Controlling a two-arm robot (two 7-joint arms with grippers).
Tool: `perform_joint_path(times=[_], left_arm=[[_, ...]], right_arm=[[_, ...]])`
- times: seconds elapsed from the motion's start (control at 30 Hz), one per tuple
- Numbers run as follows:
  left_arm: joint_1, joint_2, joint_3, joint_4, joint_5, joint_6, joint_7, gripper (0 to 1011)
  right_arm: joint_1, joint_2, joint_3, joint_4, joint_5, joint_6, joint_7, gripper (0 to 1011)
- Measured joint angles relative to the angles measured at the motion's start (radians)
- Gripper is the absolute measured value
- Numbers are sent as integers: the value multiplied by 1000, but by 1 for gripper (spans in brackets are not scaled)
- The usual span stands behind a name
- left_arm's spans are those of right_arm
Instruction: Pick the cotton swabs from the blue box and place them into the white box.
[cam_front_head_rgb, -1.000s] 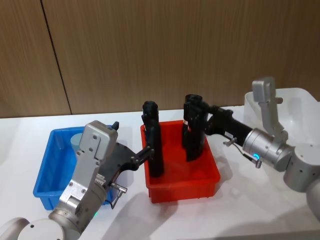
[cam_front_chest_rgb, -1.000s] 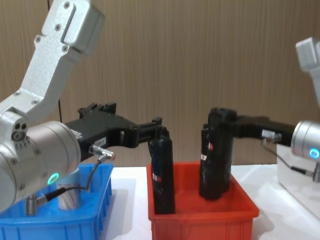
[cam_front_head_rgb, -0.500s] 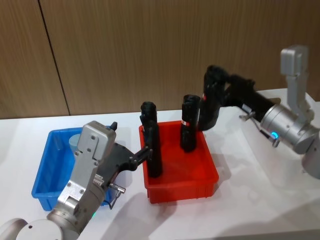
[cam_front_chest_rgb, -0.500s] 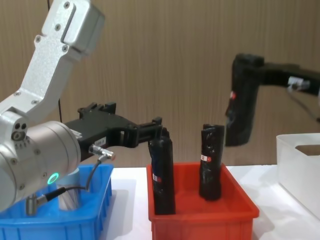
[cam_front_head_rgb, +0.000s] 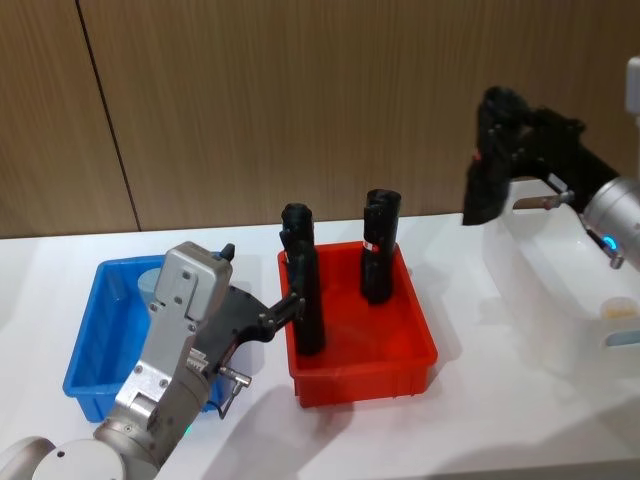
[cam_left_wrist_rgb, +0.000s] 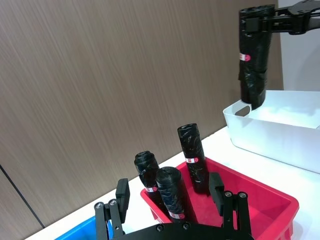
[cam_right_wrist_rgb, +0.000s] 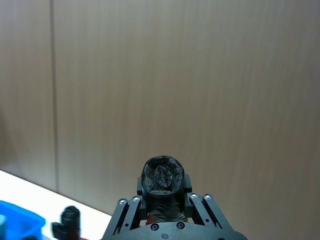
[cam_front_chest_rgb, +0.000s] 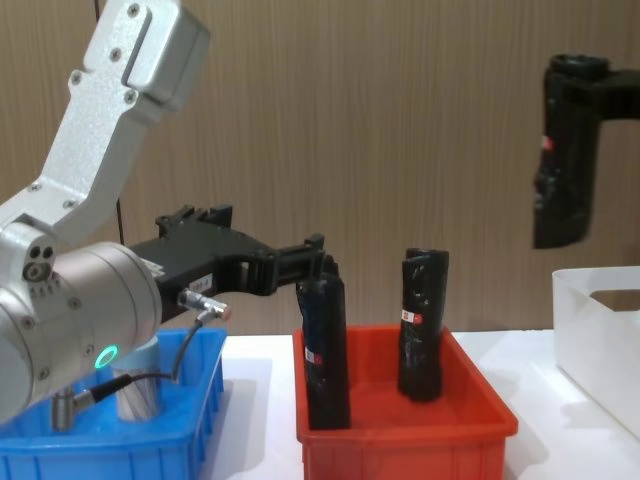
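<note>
A cotton swabs jar (cam_front_head_rgb: 152, 283) with a pale grey-blue lid stands in the blue box (cam_front_head_rgb: 95, 340) at the left, and my left arm hides part of it. From the chest view the jar (cam_front_chest_rgb: 138, 388) shows behind that arm, inside the blue box (cam_front_chest_rgb: 120, 450). My left gripper (cam_front_head_rgb: 292, 300) is open, its fingers (cam_left_wrist_rgb: 122, 192) on either side of a black tube (cam_left_wrist_rgb: 170, 192) in the red bin. My right gripper (cam_front_head_rgb: 497, 135) is shut on another black tube (cam_front_head_rgb: 488, 175), held high by the near edge of the white box (cam_front_head_rgb: 545, 270).
The red bin (cam_front_head_rgb: 400, 350) sits mid-table between the two boxes and holds three upright black tubes (cam_front_head_rgb: 305, 290) (cam_front_head_rgb: 378, 245). The white box (cam_front_chest_rgb: 600, 330) stands at the far right. A wooden wall runs behind the table.
My right gripper has lifted a black tube out of the red bin and carried it up and to the right, to the white box. The left arm has not moved.
</note>
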Motion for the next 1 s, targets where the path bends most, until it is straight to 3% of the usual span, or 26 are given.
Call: perform_joint_path(times=[0.3,0.87,1.0], left_arm=[[0,0,0,0,0,0,0,1004],[0,0,0,0,0,0,0,1004],[0,0,0,0,0,0,0,1004]], right_arm=[[-5,28,24,16,-53,29,-62,367],[34,57,62,171,-99,18,-132,367],[42,60,68,202,-99,12,-139,476]])
